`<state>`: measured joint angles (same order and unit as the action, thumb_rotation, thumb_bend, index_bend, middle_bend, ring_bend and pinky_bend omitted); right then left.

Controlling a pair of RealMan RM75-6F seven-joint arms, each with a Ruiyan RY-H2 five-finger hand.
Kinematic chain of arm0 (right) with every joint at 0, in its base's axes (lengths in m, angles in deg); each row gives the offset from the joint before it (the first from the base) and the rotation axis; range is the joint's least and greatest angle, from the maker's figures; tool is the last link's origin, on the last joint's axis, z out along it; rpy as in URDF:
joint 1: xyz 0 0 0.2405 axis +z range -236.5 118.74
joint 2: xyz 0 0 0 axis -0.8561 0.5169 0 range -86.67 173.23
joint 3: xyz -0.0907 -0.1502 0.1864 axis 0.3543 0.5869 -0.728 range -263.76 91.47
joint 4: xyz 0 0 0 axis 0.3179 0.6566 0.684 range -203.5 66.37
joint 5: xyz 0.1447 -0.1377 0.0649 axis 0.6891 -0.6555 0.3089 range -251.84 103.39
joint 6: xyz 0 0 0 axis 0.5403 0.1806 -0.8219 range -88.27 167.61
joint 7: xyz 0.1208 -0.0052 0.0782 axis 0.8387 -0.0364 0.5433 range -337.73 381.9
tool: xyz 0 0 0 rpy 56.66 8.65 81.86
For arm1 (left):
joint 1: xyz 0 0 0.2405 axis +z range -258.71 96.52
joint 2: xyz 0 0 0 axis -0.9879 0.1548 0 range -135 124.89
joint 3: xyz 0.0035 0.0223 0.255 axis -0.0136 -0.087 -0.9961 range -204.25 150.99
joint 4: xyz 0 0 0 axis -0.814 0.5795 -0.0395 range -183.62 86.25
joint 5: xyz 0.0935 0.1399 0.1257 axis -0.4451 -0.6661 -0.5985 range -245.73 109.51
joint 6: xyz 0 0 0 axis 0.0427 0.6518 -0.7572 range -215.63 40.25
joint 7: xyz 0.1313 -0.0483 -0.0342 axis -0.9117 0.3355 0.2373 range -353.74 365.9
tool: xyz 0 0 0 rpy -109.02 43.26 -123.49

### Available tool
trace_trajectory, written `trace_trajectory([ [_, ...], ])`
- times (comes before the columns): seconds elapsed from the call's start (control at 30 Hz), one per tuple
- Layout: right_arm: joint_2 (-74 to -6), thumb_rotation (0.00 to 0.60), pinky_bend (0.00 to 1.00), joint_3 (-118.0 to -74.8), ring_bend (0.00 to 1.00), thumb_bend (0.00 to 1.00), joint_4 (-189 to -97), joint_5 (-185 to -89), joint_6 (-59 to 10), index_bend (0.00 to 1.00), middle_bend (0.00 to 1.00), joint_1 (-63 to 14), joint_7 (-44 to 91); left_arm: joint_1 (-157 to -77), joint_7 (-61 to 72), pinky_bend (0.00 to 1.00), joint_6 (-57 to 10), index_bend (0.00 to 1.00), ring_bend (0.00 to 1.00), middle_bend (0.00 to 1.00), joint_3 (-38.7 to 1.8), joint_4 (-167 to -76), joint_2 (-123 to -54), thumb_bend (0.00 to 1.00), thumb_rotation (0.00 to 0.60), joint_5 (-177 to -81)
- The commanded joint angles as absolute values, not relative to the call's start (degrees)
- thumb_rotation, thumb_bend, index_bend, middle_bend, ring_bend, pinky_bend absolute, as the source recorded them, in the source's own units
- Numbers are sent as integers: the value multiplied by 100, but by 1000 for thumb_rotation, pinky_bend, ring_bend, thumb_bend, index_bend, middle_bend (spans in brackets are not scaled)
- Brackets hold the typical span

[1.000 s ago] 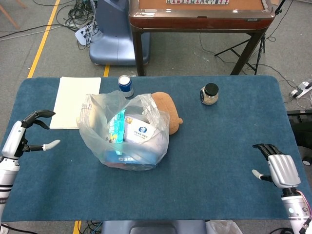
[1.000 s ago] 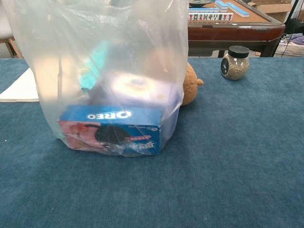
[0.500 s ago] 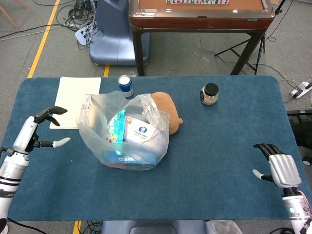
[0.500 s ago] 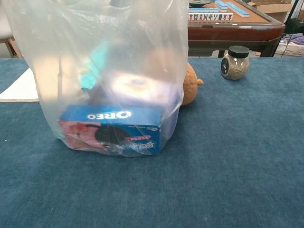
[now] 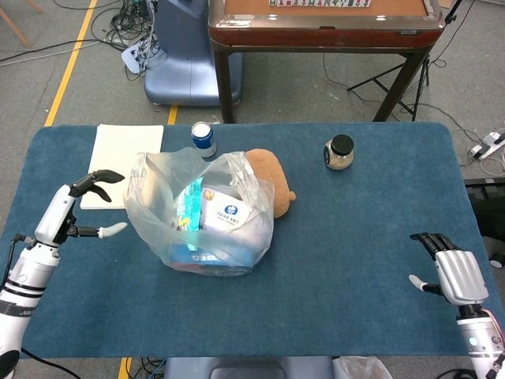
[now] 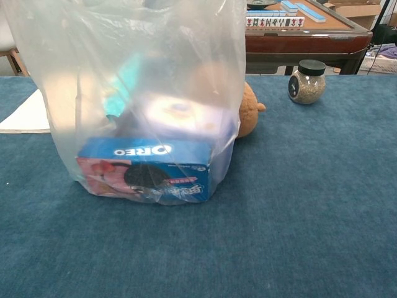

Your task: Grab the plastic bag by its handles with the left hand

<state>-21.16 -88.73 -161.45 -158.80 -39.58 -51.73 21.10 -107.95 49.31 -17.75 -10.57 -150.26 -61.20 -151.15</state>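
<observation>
A clear plastic bag (image 5: 201,209) stands on the blue table (image 5: 355,260), holding a blue Oreo box (image 6: 146,169) and other packets. Its handles (image 5: 237,164) stand up loosely at the top in the head view; the chest view cuts them off. My left hand (image 5: 79,207) hovers just left of the bag, fingers and thumb spread apart, holding nothing and not touching the bag. My right hand (image 5: 450,272) hovers open near the table's front right corner. Neither hand shows in the chest view.
Behind the bag lie a brown plush toy (image 5: 272,189), a blue can (image 5: 203,138) and a white sheet of paper (image 5: 118,162). A glass jar (image 5: 339,152) stands at the back right. A wooden table (image 5: 323,24) stands beyond.
My left hand has moved right and slightly away from me, toward the bag's left side. The bag and my right hand have stayed put.
</observation>
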Motion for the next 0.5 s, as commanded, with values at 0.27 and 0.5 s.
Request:
trace_trajectory([
  [0.27, -2105, 600, 525, -8869, 231, 0, -16149, -15884, -3963, 278, 282, -5178, 2120, -10963, 4720, 441, -2017, 311, 277, 298, -1030, -15162, -6089, 0, 600, -14914],
  [0.5, -2117, 600, 525, -8860, 231, 0, -16141, -15884, -3938, 278, 282, -5169, 2112, -11017, 4910, 441, -2025, 311, 277, 298, -968, -15243, -6079, 0, 600, -14887],
])
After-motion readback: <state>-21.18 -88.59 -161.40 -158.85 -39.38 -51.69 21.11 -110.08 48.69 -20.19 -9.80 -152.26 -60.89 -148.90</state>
